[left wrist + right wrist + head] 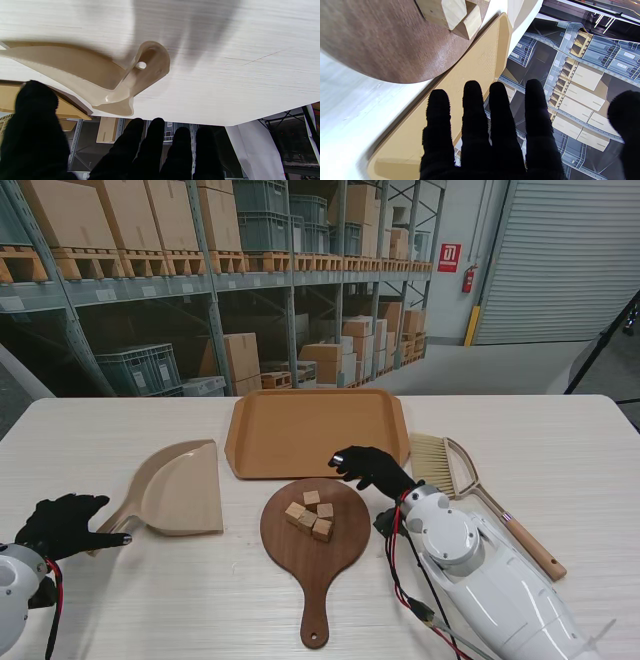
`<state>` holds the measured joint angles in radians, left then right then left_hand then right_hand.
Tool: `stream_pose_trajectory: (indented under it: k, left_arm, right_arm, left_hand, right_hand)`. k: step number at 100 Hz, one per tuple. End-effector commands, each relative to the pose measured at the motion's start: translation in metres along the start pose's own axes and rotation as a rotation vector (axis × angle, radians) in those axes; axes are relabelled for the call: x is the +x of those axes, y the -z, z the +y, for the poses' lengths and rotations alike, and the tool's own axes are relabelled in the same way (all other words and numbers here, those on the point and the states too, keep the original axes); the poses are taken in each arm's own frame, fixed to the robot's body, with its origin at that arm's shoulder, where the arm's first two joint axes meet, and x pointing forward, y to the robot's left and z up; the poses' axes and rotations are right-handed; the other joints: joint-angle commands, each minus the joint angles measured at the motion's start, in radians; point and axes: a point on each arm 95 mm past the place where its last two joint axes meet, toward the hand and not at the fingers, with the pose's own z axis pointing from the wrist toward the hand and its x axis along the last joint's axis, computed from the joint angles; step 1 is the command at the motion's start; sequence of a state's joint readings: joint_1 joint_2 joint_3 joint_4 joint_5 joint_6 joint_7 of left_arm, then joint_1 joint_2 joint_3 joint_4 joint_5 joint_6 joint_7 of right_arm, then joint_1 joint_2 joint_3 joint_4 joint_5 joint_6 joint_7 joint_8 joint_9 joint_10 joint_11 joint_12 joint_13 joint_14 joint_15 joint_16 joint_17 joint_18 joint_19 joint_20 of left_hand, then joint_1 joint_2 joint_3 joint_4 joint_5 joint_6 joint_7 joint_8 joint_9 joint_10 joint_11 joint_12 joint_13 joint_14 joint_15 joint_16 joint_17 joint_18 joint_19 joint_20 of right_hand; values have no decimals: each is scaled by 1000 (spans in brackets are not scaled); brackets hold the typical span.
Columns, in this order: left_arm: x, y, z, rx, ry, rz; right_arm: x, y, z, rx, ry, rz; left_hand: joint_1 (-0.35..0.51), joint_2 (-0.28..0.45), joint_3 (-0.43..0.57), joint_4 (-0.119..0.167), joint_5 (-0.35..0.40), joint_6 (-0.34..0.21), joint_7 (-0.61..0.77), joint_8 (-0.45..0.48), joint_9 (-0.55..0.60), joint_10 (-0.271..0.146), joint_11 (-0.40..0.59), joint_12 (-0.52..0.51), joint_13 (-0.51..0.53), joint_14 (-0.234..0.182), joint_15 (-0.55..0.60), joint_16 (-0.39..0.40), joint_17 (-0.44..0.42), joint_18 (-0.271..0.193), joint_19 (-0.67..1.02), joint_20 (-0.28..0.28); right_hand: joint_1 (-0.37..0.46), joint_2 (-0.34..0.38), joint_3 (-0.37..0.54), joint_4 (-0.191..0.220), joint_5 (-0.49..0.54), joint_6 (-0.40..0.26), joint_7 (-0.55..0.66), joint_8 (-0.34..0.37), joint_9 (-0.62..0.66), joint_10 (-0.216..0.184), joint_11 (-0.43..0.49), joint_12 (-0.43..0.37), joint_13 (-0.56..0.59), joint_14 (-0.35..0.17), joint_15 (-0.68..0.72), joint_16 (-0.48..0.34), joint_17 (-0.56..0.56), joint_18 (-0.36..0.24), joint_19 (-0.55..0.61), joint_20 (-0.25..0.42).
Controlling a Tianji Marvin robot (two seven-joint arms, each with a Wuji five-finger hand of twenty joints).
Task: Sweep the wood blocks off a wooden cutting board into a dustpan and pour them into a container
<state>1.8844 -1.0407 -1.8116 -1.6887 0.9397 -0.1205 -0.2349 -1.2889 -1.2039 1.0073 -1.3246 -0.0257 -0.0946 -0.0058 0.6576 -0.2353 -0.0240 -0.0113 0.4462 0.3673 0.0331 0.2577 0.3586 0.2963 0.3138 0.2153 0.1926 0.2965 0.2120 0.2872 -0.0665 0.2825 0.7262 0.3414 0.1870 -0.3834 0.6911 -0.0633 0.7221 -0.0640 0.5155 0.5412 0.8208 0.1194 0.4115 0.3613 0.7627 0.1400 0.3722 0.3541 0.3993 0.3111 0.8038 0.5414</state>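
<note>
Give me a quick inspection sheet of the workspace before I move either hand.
Surface: pale wood-grain table, flat, dry.
Job's things: five wood blocks clustered on the round cutting board; dustpan to its left, lying flat; brush to its right, untouched; tan tray farther from me.
Clutter: nothing seen.
Hands: left hand open, by the dustpan handle, not gripping; right hand open, between the board's far rim and the brush, holding nothing.
Cables: red and black wires run loose along the right forearm, close to the board.
Surroundings: warehouse racking with cartons and crates, roller door.
</note>
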Motion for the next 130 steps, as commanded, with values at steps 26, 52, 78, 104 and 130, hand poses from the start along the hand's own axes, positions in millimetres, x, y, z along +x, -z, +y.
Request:
stream_pose_trajectory:
  k: [26,52,78,104,130]
  left_arm:
    - [-6,-16,10,-99,-40,-15]
    - [-8,-31,12,-159,-50,-18]
    - [-7,-43,17,-213,-43,-28]
    - [-4,-52,25,-250,-25,-55]
    - [-1,-57,32,-235,6,-87]
  right_arm:
    - [-2,2,-5,31,7,-3]
    - [-1,2,-4,35,11,0]
    - [-1,2,-3,39,13,-4]
    - [-2,2,-4,47,11,-7]
    - [-3,2,-5,53,10,-11]
  left_hand:
    - [26,29,9,-14,-39,46,-2,-18,-31,33,-45,22,19,4,46,20,6,-11,50,46]
    - [37,37,8,-14,-39,29,-1,-17,-23,17,-32,30,33,-6,64,24,13,-10,71,56]
    - [65,43,12,-14,-26,13,8,-10,7,2,-8,43,48,-15,82,25,19,-13,91,66]
    - [144,65,14,-16,9,-6,54,21,73,-13,34,67,78,-23,108,25,40,-8,114,78]
    - [294,153,7,-18,65,-47,271,120,230,-42,131,126,185,-39,187,42,109,-8,207,130]
  right_hand:
    - [-30,15,-32,22,8,-15,9,1,29,-9,21,11,27,-15,15,1,0,26,7,26]
    - [-28,15,-33,22,8,-17,9,1,31,-8,21,11,29,-16,16,2,2,26,8,26]
    - [-27,17,-33,22,9,-17,10,1,33,-9,22,11,29,-16,17,2,2,26,10,25]
    - [-24,18,-33,22,9,-17,10,0,35,-8,23,11,30,-14,18,2,3,25,12,25]
    - [-23,20,-33,22,12,-16,12,0,36,-8,23,11,32,-16,19,2,6,25,15,25]
